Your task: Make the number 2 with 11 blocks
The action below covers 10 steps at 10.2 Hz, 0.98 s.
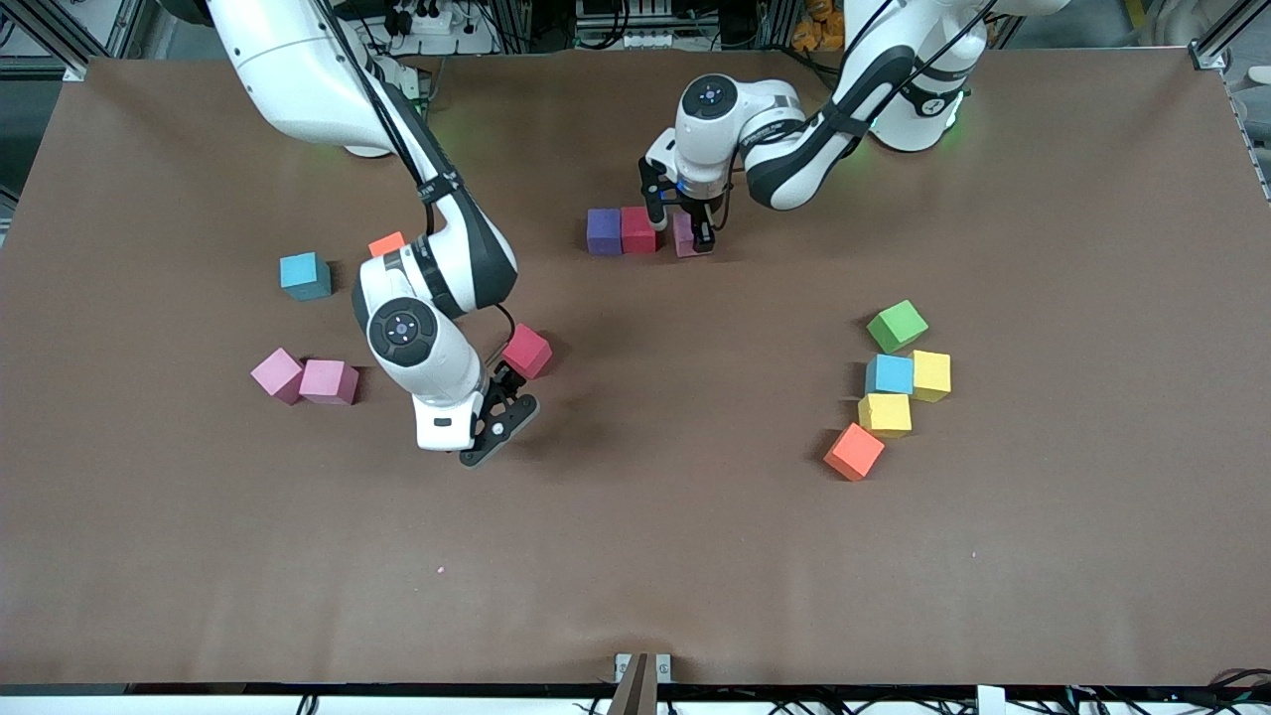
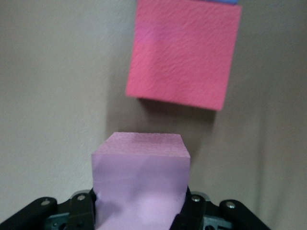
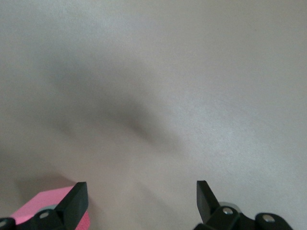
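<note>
Toward the robots' side of the table, a purple block (image 1: 604,230) and a red block (image 1: 637,229) stand side by side in a row. My left gripper (image 1: 681,232) is shut on a pale pink block (image 2: 140,182) at the end of that row, beside the red block (image 2: 184,52), with a small gap between them. My right gripper (image 1: 508,409) hangs open well above bare table, just beside another red block (image 1: 526,351). That block's corner (image 3: 33,208) shows by one finger; nothing is between the jaws.
Near the right arm's end lie a light blue block (image 1: 305,275), an orange block (image 1: 387,243) half hidden by the arm, and two pink blocks (image 1: 277,374) (image 1: 329,381). Near the left arm's end sit a green cube (image 1: 897,325), a light blue (image 1: 890,374), two yellow (image 1: 931,374) (image 1: 885,413) and an orange (image 1: 854,451).
</note>
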Each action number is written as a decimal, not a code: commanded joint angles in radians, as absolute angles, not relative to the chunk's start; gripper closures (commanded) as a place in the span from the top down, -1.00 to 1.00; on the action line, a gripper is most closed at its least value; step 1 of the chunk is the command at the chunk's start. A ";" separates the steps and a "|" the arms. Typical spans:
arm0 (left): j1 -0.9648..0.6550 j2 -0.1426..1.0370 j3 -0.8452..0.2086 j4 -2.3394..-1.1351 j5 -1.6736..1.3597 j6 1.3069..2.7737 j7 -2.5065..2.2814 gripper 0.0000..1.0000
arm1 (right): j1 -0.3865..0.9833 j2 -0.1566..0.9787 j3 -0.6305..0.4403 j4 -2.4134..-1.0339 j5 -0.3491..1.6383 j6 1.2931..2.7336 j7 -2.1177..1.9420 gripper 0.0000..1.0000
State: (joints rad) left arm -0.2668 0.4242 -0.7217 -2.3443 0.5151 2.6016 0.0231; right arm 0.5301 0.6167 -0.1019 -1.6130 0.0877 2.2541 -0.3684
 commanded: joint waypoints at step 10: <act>-0.295 0.491 -0.716 -2.281 0.634 2.606 0.009 -0.75 | 0.420 0.454 -0.089 -1.813 0.095 2.191 -0.463 1.00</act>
State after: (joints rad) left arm -0.2972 0.4737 -0.7150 -2.3016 0.6019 2.6016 0.0205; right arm 0.4208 0.5045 -0.0950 -1.7647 0.0876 2.2034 -0.4587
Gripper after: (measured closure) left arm 0.432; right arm 0.000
